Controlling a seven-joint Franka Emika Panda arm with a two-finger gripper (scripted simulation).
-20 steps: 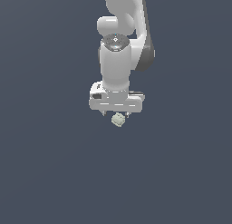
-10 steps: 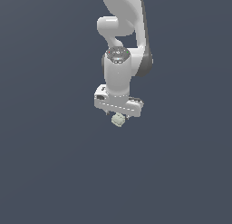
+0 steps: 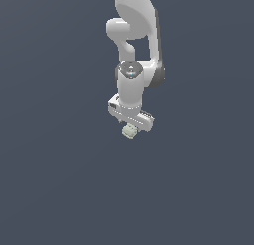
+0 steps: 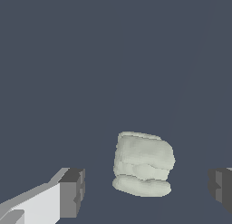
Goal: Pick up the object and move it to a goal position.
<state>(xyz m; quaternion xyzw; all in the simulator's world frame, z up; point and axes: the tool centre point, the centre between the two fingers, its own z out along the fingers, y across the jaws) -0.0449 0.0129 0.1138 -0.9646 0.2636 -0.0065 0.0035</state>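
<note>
The object (image 3: 129, 132) is a tiny pale greenish-white bumpy block on the dark grey floor. In the exterior view it sits right under my white gripper (image 3: 132, 124), which points down over it. In the wrist view the object (image 4: 142, 163) lies between my two dark fingertips, with one fingertip (image 4: 72, 193) on one side and the other (image 4: 222, 189) at the frame edge. There is a clear gap on both sides of the block. My gripper (image 4: 147, 191) is open and touches nothing.
A plain dark grey surface (image 3: 59, 179) fills both views. The white arm (image 3: 136, 40) rises above the gripper in the exterior view. No other object shows.
My gripper has come down closer over the object and turned a little about its wrist. The object has stayed in place.
</note>
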